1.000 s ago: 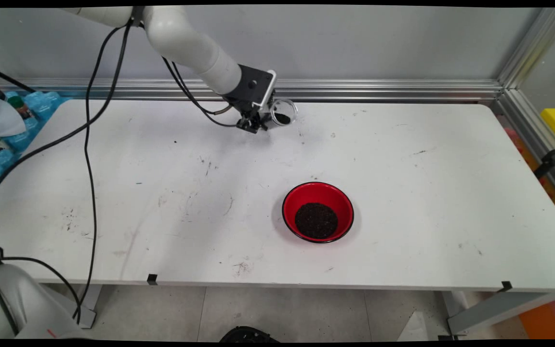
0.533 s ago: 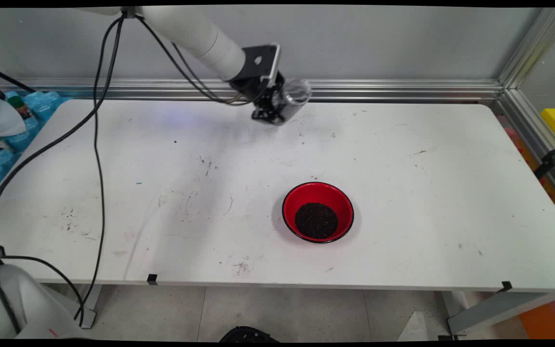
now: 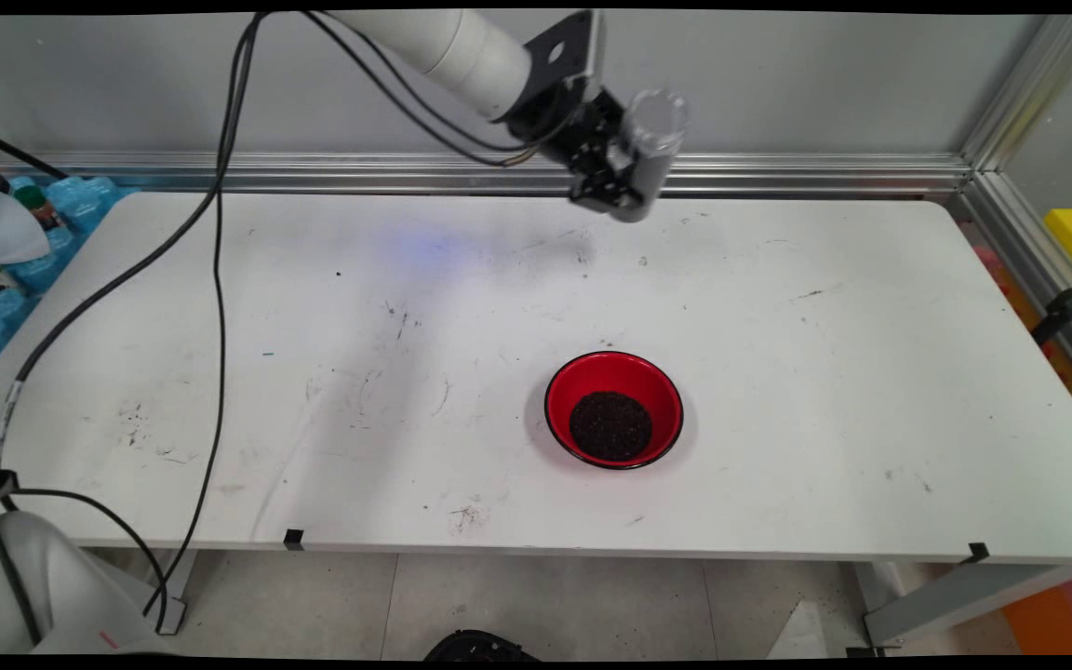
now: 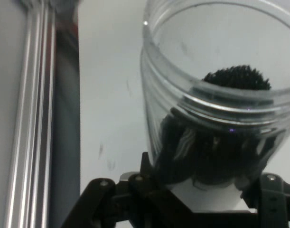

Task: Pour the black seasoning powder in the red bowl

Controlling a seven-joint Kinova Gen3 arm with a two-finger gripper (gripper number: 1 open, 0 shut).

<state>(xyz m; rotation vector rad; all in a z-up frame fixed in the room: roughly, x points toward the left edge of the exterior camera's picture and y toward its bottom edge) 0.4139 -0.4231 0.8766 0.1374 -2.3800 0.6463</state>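
Above table's far edge, pincer (image 3: 624, 181) carrying jar (image 3: 649, 140) now higher, rightward.

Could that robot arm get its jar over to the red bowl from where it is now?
Probably yes. The gripper, shut on the clear jar, hangs above the table's far side. The red bowl of dark grains sits nearer the front, with only bare tabletop between. Whether the arm stretches that far is a guess.

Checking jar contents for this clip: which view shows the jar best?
The hand view: the jar fills it, open mouth and dark grains inside visible. The main view shows it small in the gripper, above the table.
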